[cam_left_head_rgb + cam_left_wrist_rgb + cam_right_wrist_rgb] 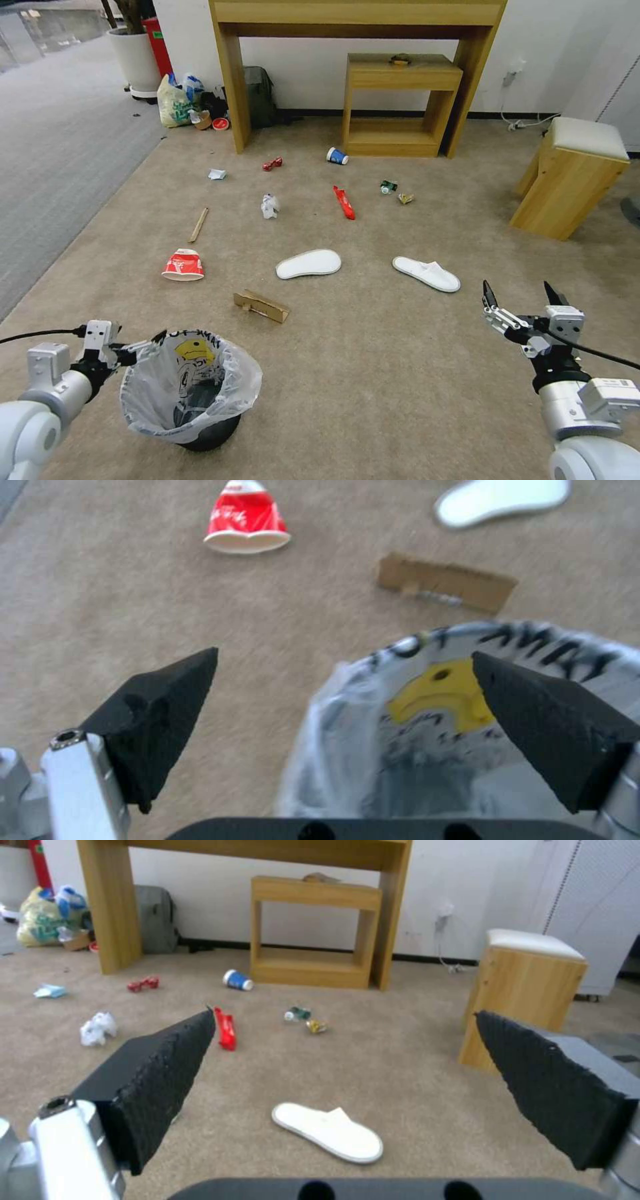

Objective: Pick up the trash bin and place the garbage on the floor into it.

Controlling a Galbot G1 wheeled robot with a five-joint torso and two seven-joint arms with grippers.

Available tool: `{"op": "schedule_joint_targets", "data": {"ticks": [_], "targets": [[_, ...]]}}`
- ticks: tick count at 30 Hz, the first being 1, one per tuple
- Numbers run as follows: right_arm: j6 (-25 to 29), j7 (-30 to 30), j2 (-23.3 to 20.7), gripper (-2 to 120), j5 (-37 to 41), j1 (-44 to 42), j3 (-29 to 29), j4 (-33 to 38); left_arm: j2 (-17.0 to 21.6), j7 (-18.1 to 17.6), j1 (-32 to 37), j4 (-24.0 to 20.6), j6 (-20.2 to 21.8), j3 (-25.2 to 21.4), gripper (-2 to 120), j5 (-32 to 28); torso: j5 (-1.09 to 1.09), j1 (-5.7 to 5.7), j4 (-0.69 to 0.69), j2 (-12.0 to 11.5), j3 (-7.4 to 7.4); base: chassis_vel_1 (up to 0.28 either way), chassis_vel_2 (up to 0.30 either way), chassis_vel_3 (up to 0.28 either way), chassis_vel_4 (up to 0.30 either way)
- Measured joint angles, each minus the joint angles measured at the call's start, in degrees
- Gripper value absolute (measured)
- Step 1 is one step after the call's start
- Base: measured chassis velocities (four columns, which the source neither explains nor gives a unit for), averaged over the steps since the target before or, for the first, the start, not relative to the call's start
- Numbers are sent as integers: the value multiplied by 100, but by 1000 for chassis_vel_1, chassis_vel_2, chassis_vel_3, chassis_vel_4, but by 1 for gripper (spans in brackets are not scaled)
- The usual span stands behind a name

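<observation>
While the trash bin (200,393) stands on the floor (373,373), the left gripper (343,680) is spread wide astride its bag-lined rim, one finger (547,720) inside, contact unclear. Beyond the bin lie a red cup (183,265) and cardboard (261,306). To its right, the right gripper (523,293) hangs spread and empty.

Both arms are glossy white tubes ending in silver metal wrists, each trailing a thin black cable. The left gripper (343,680) and right gripper (343,1040) carry black textured wedge fingers (pointy tips), with a hex screw beside one finger.
</observation>
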Motion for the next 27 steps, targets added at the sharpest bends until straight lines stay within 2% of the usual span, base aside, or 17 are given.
{"op": "schedule_joint_targets", "data": {"ticks": [2,5,11,21,27], "targets": [[0,10,4,100,0,-15,0,-8,63,74,-16,24,31,-23,100,59,0,0,-1,0,0,0,0,0,0],[27,46,34,100,0,-89,4,-51,325,584,-61,176,49,-61,100,510,0,0,-1,0,0,0,0,0,0],[51,80,48,100,-2,-148,-16,-78,530,765,-16,384,42,46,100,736,0,0,-1,0,0,0,0,0,0],[87,103,111,100,-119,-156,-162,-176,374,212,281,414,12,-19,100,296,1,0,-1,0,0,0,0,0,0],[121,103,142,100,-140,-157,-211,-236,192,105,405,469,0,75,100,213,1,0,-1,0,0,0,0,0,0]]}}
